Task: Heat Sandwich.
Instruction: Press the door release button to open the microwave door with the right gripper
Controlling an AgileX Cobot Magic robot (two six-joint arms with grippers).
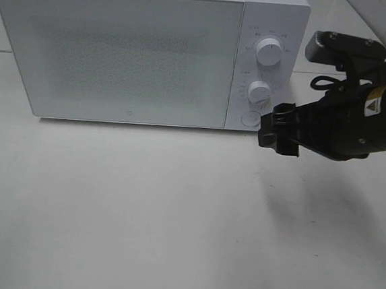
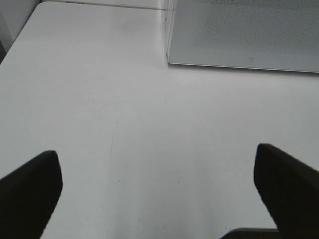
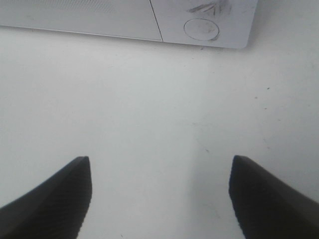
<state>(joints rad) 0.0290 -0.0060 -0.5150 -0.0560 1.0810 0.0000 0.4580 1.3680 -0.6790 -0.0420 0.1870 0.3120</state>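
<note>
White table (image 1: 138, 234) | one microwave (image 1: 120, 50), closed | two knobs (image 1: 269, 51) | right end effector (image 3: 158, 167) spread

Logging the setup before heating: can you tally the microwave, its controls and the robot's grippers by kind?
Microwave: 1
Dial knobs: 2
Round button: 1
Grippers: 2 (left gripper, right gripper, both with jaws apart)
Total: 6
</note>
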